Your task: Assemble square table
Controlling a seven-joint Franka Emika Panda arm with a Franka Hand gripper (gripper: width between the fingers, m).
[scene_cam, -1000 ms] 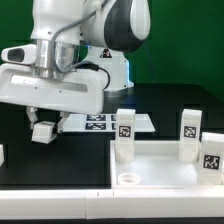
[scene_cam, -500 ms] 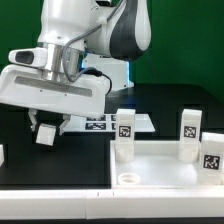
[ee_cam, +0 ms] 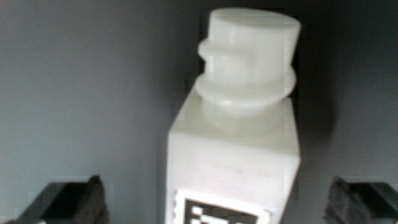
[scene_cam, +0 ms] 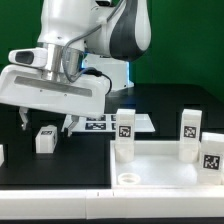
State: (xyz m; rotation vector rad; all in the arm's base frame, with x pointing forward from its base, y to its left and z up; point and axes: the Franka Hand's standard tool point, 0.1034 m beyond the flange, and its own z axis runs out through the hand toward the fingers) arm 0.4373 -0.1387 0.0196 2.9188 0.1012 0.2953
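1. The gripper (scene_cam: 45,118) is hanging over the black table (scene_cam: 80,150) with its jaws spread wide, gripping nothing; in the wrist view its two dark fingertips (ee_cam: 68,200) are standing well clear of the leg on either side.
2. A loose white leg (scene_cam: 45,139) is resting on the table just under the open fingers, towards the exterior view's left of the marker board (scene_cam: 105,123), with a black-and-white tag facing the camera.
3. In the wrist view this leg (ee_cam: 235,130) is showing its long axis running between the two fingertips, its narrower stepped peg end pointing away from them and its tagged body lying nearest them.
4. The square table slab (scene_cam: 170,165) is lying in front of the marker board, nearer the camera, its raised rim facing up and a round corner hole (scene_cam: 128,179) showing.
5. Three more tagged legs are standing upright at the slab: one (scene_cam: 124,132) at its far corner closest to the marker board, and two (scene_cam: 189,130) (scene_cam: 212,155) further towards the exterior view's right.
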